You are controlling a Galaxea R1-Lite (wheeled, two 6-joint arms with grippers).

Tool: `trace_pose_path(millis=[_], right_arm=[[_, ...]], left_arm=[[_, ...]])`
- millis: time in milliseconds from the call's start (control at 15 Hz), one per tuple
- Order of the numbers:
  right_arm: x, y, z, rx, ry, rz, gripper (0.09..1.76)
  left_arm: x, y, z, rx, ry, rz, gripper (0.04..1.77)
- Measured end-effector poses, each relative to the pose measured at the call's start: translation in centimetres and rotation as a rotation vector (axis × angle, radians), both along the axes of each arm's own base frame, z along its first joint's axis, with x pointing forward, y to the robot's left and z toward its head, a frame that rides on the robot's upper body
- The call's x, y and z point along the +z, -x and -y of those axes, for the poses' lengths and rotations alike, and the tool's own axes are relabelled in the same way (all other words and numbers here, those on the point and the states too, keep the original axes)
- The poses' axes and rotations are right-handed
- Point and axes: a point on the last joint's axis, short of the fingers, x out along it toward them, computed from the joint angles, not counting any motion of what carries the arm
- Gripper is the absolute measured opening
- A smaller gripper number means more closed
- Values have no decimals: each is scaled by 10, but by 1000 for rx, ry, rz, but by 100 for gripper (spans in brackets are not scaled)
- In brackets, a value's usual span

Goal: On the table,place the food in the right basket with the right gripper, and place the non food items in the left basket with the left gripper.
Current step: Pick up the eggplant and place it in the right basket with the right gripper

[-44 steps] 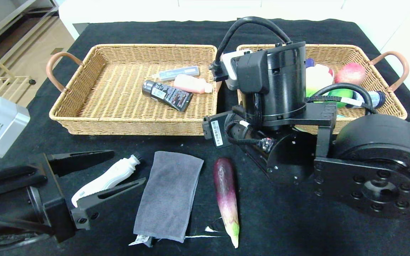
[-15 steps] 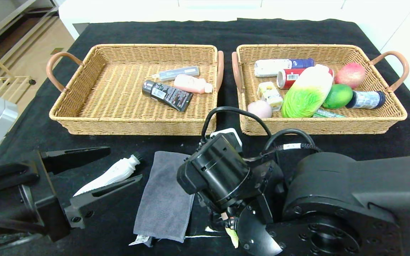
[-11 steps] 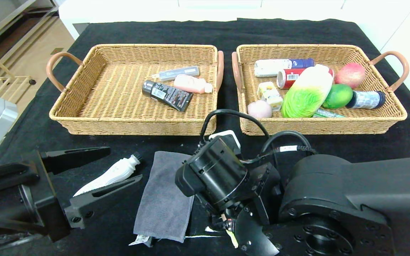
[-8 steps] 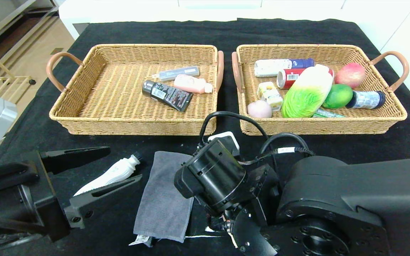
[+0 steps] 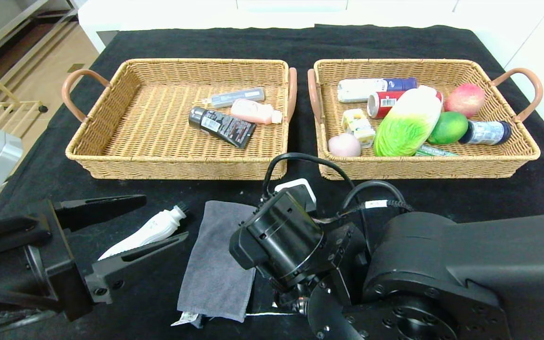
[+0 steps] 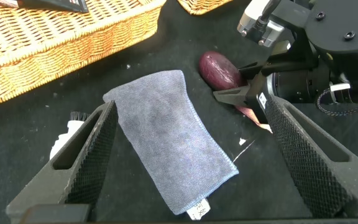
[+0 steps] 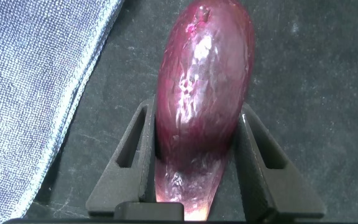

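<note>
Between the right tool's (image 7: 194, 155) narrowed fingers the purple eggplant (image 7: 204, 93) is gripped, apparently not yet lifted off the surface (image 5: 395, 189). Beside the wide-open left tool (image 5: 125, 226), a white tube (image 5: 144, 233) and grey towel (image 5: 220, 259) remain unsorted.

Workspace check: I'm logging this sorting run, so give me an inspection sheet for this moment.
Surface: black cloth-covered table.
Job's things: purple eggplant on the table between the right gripper's fingers; white tube and grey towel lying on the table; left basket holds three toiletries; right basket holds fruit, cabbage, cans and bottles.
Clutter: nothing seen.
Grippers: right gripper shut on the eggplant, both fingers against its sides; left gripper open, fingers well above the table.
Cables: black cables loop over the right wrist.
Surroundings: white furniture beyond the table, wood floor to the robot's left.
</note>
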Motion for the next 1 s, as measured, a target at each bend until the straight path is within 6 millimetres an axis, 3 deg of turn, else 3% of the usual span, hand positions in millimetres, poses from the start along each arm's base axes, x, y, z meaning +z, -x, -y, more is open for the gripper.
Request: trace_pose_path(millis=[600,1000], right_arm=[[3,3,0,8,-2,3,81],[32,13,15,7,-33,31,81]], left_arm=[[0,0,0,0,0,0,172],[0,0,0,0,0,0,172]])
